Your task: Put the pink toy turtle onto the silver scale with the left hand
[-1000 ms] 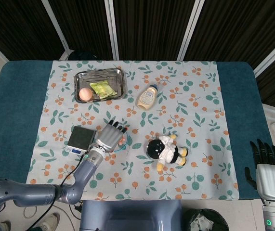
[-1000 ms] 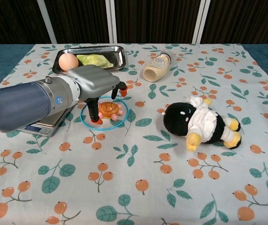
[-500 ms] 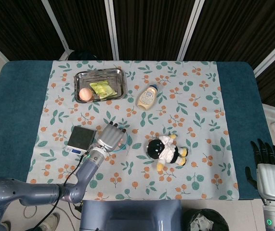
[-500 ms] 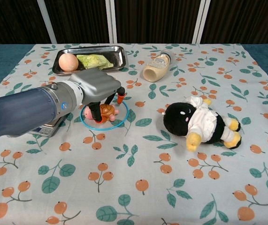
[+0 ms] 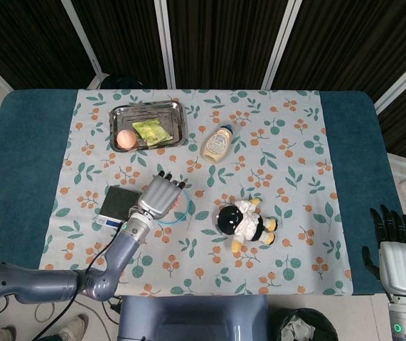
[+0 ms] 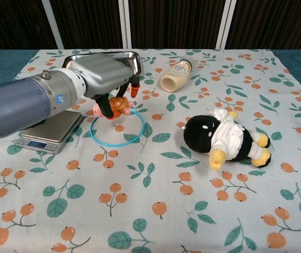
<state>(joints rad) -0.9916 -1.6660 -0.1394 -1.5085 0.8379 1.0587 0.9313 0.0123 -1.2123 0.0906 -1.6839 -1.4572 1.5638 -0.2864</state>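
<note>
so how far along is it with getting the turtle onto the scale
Pickup looks done: the left hand holds the turtle clear of the cloth, above the blue ring. Still to do: carry it over to the scale, which sits bare beside the ring, and set it down.

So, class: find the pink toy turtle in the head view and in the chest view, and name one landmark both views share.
Head view: the pink toy turtle barely peeks out at the left hand, left of centre.
Chest view: upper left of centre, held in that hand's fingers above the blue ring.
Shared landmark: the silver scale just left of it.
</note>
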